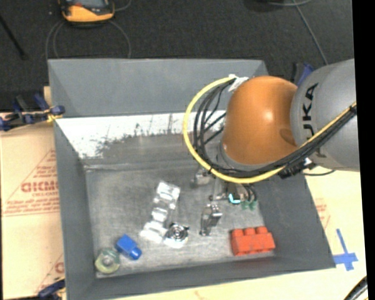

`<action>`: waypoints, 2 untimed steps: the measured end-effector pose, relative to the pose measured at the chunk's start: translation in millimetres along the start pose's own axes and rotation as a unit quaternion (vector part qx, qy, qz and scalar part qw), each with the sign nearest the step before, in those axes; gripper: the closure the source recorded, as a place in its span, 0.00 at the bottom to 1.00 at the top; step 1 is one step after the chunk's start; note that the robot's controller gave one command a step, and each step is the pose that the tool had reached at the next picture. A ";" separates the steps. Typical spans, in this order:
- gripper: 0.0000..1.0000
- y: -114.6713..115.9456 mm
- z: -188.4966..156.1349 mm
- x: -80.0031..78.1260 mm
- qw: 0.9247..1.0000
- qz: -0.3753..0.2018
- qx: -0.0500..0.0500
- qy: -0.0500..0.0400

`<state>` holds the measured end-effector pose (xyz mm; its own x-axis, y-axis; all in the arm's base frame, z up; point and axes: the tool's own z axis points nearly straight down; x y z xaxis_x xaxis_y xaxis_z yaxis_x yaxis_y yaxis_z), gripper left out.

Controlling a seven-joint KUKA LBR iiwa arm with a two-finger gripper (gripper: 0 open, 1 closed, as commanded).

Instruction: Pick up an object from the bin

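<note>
My gripper (210,220) hangs below the arm's orange cover, low over the bin floor right of the middle. A red toy brick (250,241) lies just to its right, near the front wall. To its left sits a small shiny metal piece (175,235), a short gap away. A run of clear plastic pieces (160,211) stretches from that metal piece up toward the middle of the bin. None of these things is seen inside the gripper.
A blue cap (128,247) and a greenish round roll (107,262) lie in the bin's front left corner. The orange cover and looped cables hide the bin's right rear part.
</note>
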<state>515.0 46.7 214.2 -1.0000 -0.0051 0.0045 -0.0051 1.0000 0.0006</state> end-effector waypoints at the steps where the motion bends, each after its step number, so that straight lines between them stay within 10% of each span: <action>1: 0.00 -1.3 131.0 30.0 0.998 -0.058 0.001 -0.007; 2: 0.00 14.9 141.1 18.1 0.989 -0.145 0.003 -0.006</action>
<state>496.2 61.6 73.2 -0.9564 -0.2918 -0.0074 -0.2918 0.9565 -0.0049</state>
